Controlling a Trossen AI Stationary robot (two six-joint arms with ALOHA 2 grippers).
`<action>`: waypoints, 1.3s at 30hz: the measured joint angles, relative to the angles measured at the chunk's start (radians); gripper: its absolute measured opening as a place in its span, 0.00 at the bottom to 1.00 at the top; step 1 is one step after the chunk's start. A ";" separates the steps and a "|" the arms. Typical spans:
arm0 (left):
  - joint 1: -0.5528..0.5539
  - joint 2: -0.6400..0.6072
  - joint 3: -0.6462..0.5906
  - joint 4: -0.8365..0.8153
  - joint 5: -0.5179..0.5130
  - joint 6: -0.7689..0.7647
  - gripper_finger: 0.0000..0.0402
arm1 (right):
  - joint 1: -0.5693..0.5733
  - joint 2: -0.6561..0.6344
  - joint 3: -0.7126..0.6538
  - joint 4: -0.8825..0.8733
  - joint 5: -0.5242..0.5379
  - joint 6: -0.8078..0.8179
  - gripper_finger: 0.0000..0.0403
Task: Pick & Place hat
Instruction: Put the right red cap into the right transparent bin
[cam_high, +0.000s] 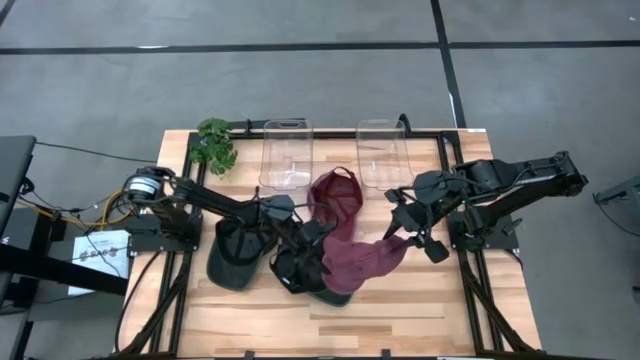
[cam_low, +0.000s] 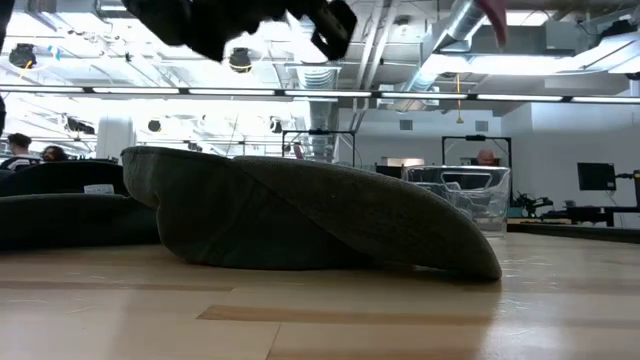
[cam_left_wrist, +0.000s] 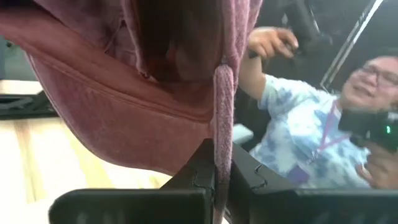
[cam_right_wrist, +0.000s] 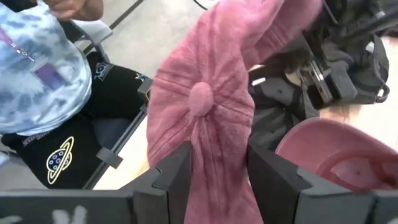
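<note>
The left pincer (cam_left_wrist: 214, 186) pinches the maroon hat (cam_high: 365, 262), and the right pincer is part open around it, above the tabletop (cam_high: 430, 310).

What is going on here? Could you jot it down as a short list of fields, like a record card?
Setting: wooden table with two robot arms
Held item: maroon hat, between both arms
Left gripper: shut on a fold of the maroon hat
Right gripper: part open around the maroon hat's crown
Other hats: a second maroon hat lying open side up, a dark green hat, a black hat
Containers: two clear bins at the table's far edge
Also there: small green plant
Beyond the table: a person in a tie-dye shirt
</note>
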 joint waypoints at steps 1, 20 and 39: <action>-0.007 -0.017 0.000 -0.022 -0.010 0.022 0.03 | 0.000 -0.001 0.000 0.014 -0.002 0.000 0.36; -0.027 -0.081 0.000 -0.154 -0.173 0.115 0.03 | 0.013 0.059 0.000 0.161 -0.129 -0.012 0.43; 0.034 -0.131 0.000 -0.333 -0.304 0.112 0.25 | -0.008 0.053 0.053 -0.004 0.189 -0.020 0.01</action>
